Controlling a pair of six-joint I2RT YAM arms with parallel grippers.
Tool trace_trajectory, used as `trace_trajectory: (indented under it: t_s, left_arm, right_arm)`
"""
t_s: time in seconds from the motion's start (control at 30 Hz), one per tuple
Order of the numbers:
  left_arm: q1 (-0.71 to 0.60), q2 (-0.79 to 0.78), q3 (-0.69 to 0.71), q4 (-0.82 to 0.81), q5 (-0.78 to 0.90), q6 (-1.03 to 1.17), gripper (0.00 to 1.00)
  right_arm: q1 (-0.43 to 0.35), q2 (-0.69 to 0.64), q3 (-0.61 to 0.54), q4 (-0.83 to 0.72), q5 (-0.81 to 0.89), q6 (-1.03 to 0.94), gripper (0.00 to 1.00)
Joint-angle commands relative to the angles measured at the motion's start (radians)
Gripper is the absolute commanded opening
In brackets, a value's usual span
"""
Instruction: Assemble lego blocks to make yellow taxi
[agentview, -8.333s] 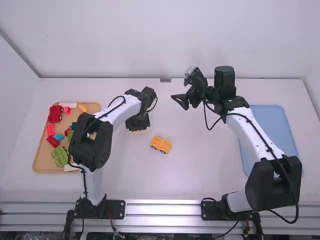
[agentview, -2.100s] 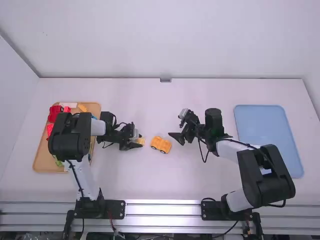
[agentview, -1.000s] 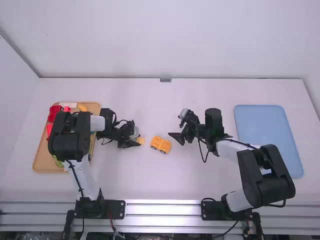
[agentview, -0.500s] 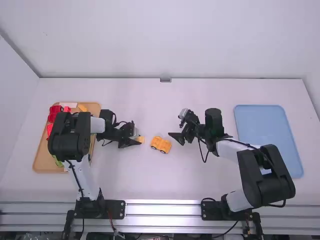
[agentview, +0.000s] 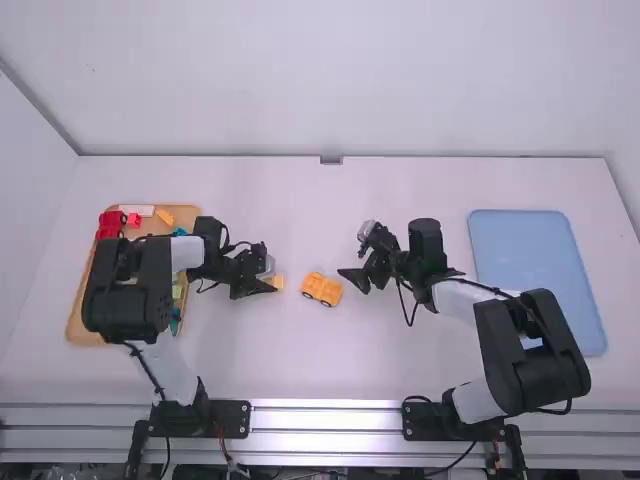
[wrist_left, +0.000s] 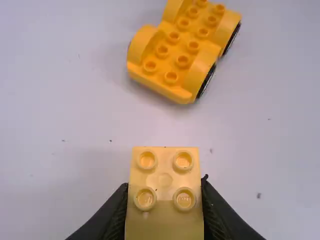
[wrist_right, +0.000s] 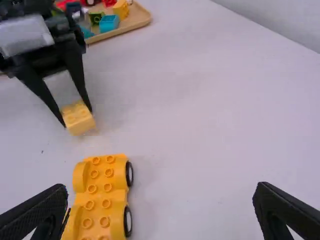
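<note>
Brick (wrist_left: 165, 222) gripped in the left jaws has edged back slightly from the wheeled yellow base (wrist_left: 185, 39) on the worktop (agentview: 380, 350), leaving stacking apparently still to do, while the right jaws gape empty.

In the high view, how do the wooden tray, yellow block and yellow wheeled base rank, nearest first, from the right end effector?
1. Yellow wheeled base: just left of the right end effector.
2. Yellow block: farther left, in the left end effector.
3. Wooden tray: at the table's left side.
</note>
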Motion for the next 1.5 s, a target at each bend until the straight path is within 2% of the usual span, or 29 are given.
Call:
trace_trajectory:
  t_s: [0.0, 0.03, 0.17, 0.23, 0.37, 0.43, 0.57, 0.7, 0.83, 1.1, 1.2, 1.3, 1.33, 1.4, 1.47]
  left_arm:
    - [-0.017, -0.088, -0.002, -0.019, 0.004, 0.003, 0.23]
    - [-0.023, -0.108, -0.002, -0.020, 0.003, -0.009, 0.21]
    - [-0.046, -0.124, -0.002, -0.013, 0.014, -0.011, 0.24]
    - [-0.060, -0.123, -0.002, -0.013, 0.039, -0.011, 0.24]
    - [-0.069, -0.124, -0.002, 0.008, 0.057, -0.011, 0.22]
    - [-0.068, -0.124, -0.002, 0.013, 0.069, -0.011, 0.22]
    - [-0.068, -0.124, -0.002, 0.010, 0.101, -0.011, 0.22]
    - [-0.068, -0.124, -0.002, 0.010, 0.097, -0.011, 0.22]
    - [-0.068, -0.124, -0.002, 0.010, 0.098, -0.011, 0.21]
    - [-0.068, -0.124, -0.002, 0.016, 0.101, -0.011, 0.21]
    - [-0.068, -0.124, -0.002, 0.005, 0.101, -0.011, 0.21]
    - [-0.068, -0.124, -0.002, 0.000, 0.101, -0.028, 0.20]
    - [-0.070, -0.123, -0.002, 0.009, 0.101, -0.056, 0.20]
    - [-0.079, -0.123, -0.002, 0.010, 0.101, -0.063, 0.20]
    - [-0.087, -0.123, -0.002, 0.012, 0.101, -0.063, 0.20]
  right_arm:
    - [0.029, 0.008, -0.014, -0.024, -0.005, -0.076, 0.98]
    - [0.039, 0.008, -0.032, -0.014, -0.006, -0.081, 0.99]
    - [0.073, 0.008, -0.130, 0.135, -0.003, -0.069, 0.98]
    - [0.098, 0.008, -0.203, 0.265, 0.060, 0.006, 0.99]
    - [0.135, 0.026, -0.278, 0.396, 0.120, 0.085, 0.98]
    - [0.153, 0.074, -0.268, 0.423, 0.122, 0.084, 0.99]
    - [0.171, 0.254, -0.174, 0.449, 0.117, 0.084, 0.98]
    - [0.169, 0.378, -0.120, 0.550, -0.017, 0.051, 0.98]
    - [0.168, 0.423, -0.120, 0.610, 0.040, 0.061, 0.99]
    - [0.215, 0.510, -0.072, 0.598, 0.127, 0.061, 1.00]
    - [0.218, 0.511, -0.071, 0.598, 0.117, 0.020, 0.94]
    - [0.210, 0.511, -0.074, 0.607, 0.117, -0.009, 0.80]
    - [0.209, 0.511, -0.073, 0.603, 0.113, -0.011, 0.67]
    - [0.205, 0.511, -0.071, 0.591, 0.074, -0.039, 0.55]
    - [0.195, 0.511, -0.072, 0.591, 0.033, -0.073, 0.50]
